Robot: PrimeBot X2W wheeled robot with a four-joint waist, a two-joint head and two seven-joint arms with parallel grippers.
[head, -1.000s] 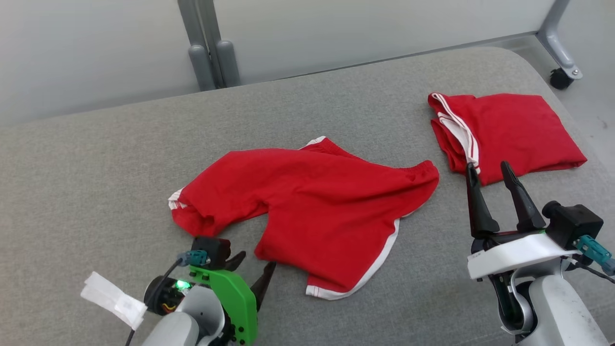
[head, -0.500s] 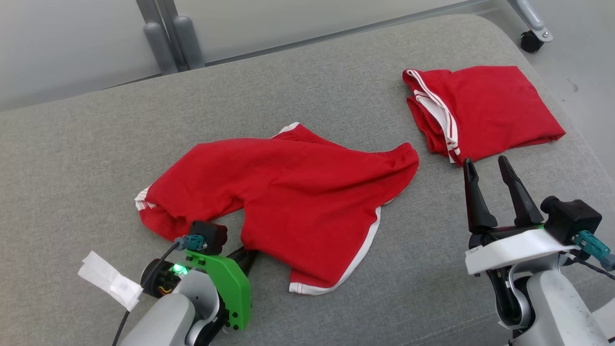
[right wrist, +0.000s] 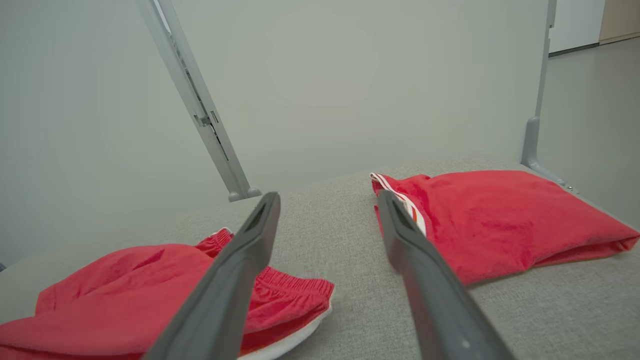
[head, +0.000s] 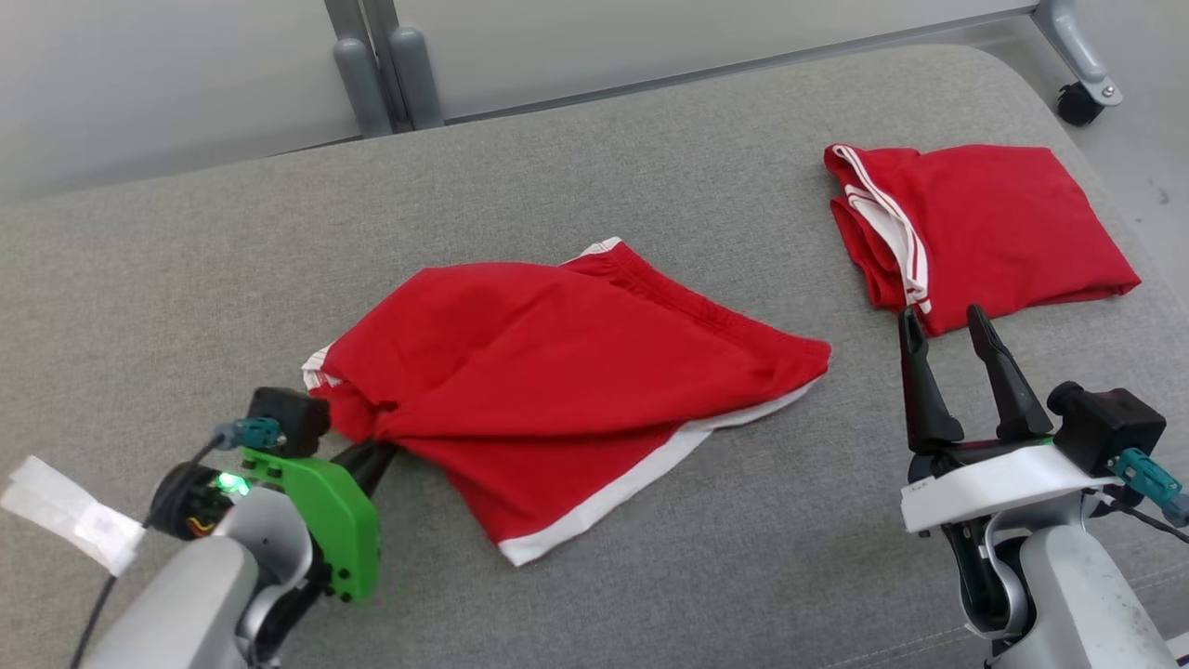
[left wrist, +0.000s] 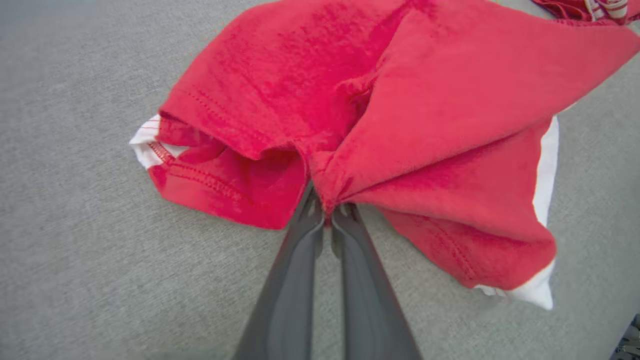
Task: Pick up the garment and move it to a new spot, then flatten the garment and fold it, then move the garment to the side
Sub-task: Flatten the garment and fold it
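Head view: the left pincer (head: 381,446) is seen low on the left, its fingers clamped together on a bunched edge of the red shorts (head: 557,372). From the pinch the shorts are spread ahead of the pincer and to its right across the grey pad (head: 650,167). Creases are drawn toward the pinch, so the cloth is judged to be under tension there. A single-point hold is probably taken so that the shorts can be dragged left along the pad and straightened. The right pincer (head: 940,316) is held apart and empty, well to the right of the shorts. A folded red garment (head: 994,218) lies just beyond its tips.

Left wrist view: the two dark fingers are shown shut on a tuck of red cloth at their tips. One leg opening with white trim is seen to the left of the tips, and a larger flap with a white hem to the right. The shorts are not yet flattened or folded.

Right wrist view: the spread fingers are shown above the pad with nothing between them. The folded garment lies ahead to the right, the shorts ahead to the left and lower. This arm is judged to be kept clear until flattening calls for a second hold.
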